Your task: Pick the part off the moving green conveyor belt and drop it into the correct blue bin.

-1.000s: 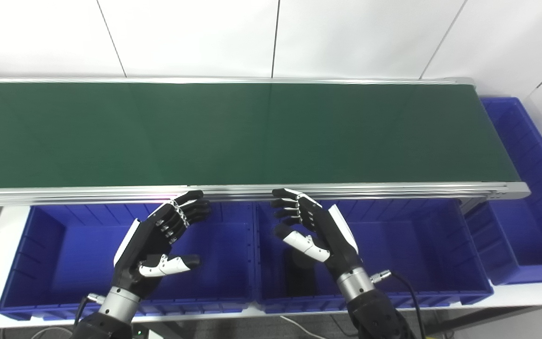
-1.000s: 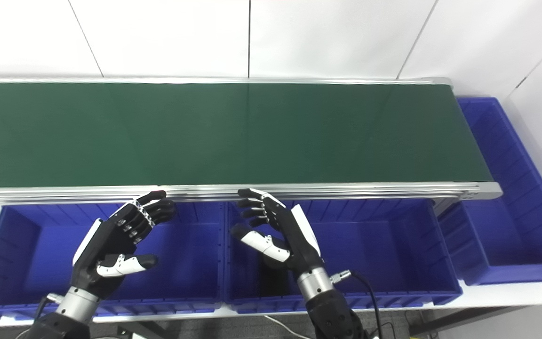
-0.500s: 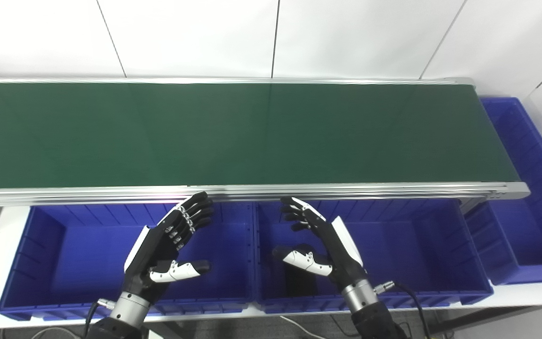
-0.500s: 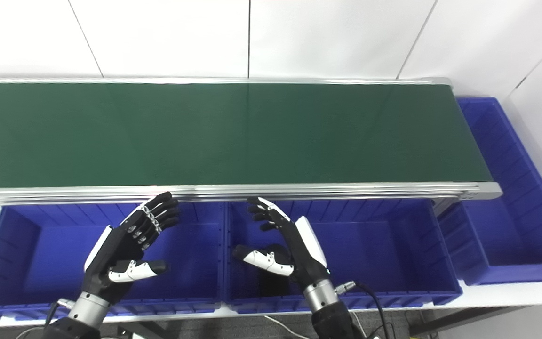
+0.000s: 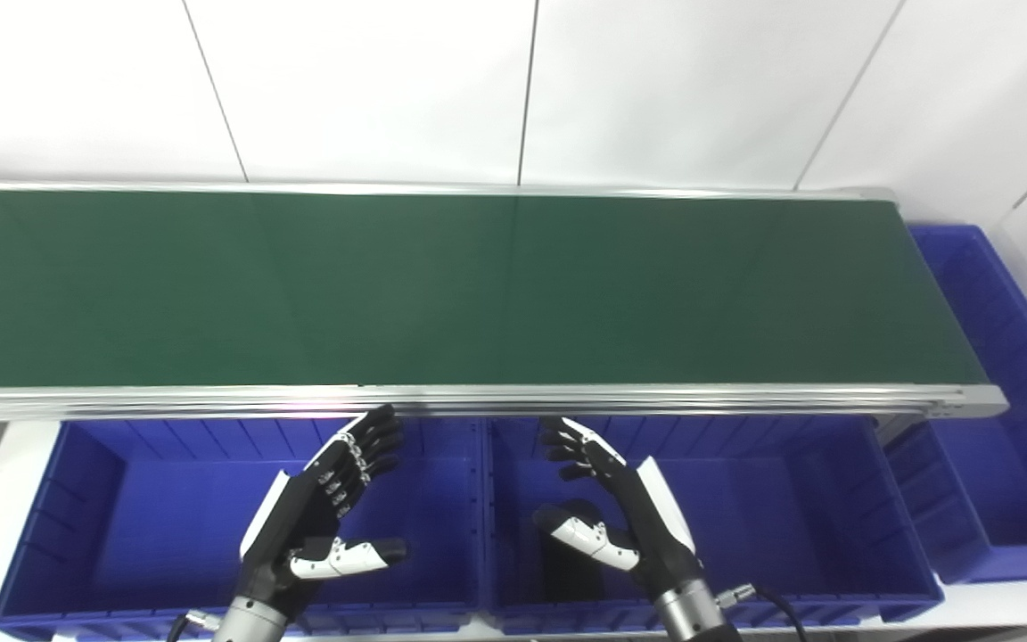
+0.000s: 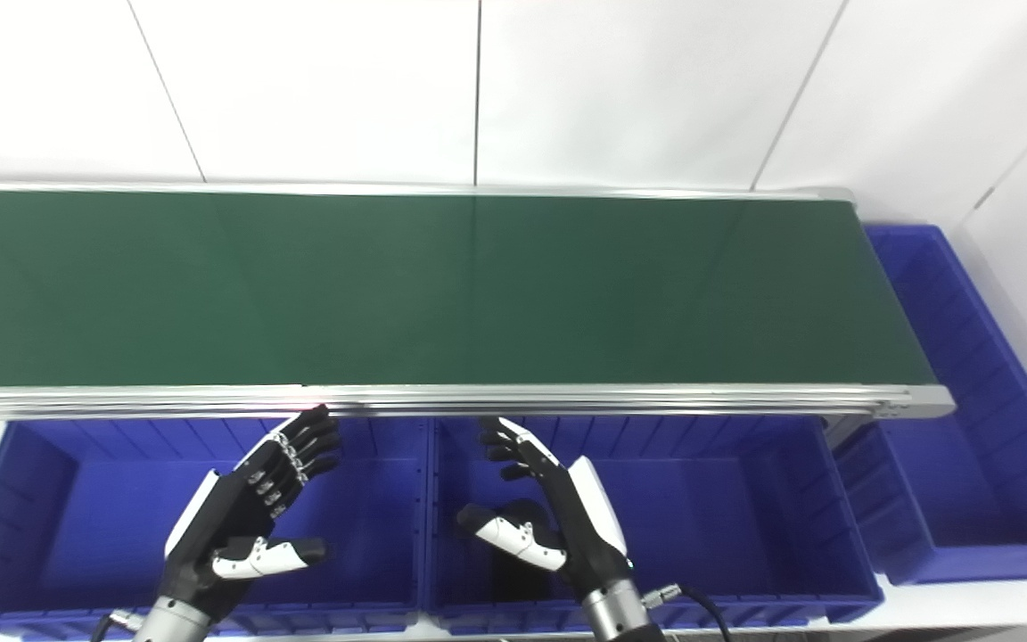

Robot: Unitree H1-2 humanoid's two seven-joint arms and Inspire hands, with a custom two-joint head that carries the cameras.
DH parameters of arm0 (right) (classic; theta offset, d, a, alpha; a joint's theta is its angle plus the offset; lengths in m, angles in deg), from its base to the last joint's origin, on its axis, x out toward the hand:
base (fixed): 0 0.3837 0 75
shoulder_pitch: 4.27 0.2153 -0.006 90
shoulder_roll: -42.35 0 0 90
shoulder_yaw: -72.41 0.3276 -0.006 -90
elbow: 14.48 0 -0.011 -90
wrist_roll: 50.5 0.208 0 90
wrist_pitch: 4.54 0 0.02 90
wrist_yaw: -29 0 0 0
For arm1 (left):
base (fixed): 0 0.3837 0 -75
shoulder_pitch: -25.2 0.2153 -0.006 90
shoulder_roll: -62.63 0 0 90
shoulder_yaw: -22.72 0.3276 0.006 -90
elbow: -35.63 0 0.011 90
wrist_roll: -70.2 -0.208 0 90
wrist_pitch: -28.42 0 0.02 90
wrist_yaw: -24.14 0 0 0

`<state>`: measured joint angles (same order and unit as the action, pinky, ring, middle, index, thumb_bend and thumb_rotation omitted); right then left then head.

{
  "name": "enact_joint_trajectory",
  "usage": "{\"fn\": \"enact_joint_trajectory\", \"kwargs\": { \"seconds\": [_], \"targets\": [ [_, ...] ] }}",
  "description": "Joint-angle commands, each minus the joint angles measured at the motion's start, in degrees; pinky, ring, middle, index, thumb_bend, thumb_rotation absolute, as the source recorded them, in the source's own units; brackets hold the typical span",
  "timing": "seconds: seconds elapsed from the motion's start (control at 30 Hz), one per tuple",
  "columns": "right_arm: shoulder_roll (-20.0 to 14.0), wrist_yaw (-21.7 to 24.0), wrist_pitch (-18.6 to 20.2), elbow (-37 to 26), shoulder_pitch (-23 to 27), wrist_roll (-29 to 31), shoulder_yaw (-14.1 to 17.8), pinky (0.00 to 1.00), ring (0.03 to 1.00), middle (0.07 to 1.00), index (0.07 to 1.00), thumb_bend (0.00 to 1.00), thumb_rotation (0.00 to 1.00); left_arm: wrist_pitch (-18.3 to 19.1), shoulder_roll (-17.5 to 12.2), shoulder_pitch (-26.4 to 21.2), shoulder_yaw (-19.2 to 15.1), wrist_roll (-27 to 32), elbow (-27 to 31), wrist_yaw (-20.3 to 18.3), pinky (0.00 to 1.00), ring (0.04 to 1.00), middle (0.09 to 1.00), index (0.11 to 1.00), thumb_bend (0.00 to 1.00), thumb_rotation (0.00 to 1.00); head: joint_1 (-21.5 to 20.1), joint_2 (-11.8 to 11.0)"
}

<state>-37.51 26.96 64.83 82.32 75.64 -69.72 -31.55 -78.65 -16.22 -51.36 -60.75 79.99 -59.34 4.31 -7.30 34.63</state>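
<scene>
The whole picture has shifted down since a second ago, so the camera has moved; both hands, left hand [image 5: 322, 513] and right hand [image 5: 616, 517], hang spread and empty over the near bins [image 5: 166, 508]; belt [image 5: 478, 285] shows no part; the right eye view shows more of the far-right bin [image 6: 968, 428].

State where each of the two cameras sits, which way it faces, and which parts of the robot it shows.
Left eye view: on the head, looking down at the green conveyor belt and blue bins; shows left hand and right hand.
Right eye view: beside it, same downward aim, scene shifted leftward; same hands.
Shared: belt, bins, both open hands; no part is visible on the belt.
</scene>
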Motion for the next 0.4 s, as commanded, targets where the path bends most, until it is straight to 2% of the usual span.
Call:
{"fn": "enact_joint_trajectory", "kwargs": {
  "seconds": [0.0,0.37],
  "targets": [
    [0.1,-0.7,-4.1,-0.6,0.3,1.1,0.3,0.69,0.770,0.805,0.843,0.69,0.73,-2.2,0.3,-0.6,0.4,-0.2,1.0,0.4,0.86,0.880,0.879,0.880,0.97,0.25,0.4,-0.3],
    [-0.1,-0.3,-5.8,0.5,0.3,2.5,0.4,0.69,0.777,0.809,0.846,0.66,0.71,-2.9,0.7,-0.6,0.7,-1.2,0.2,1.1,0.86,0.881,0.879,0.886,0.96,0.25,0.7,-1.4]
  ]
}}
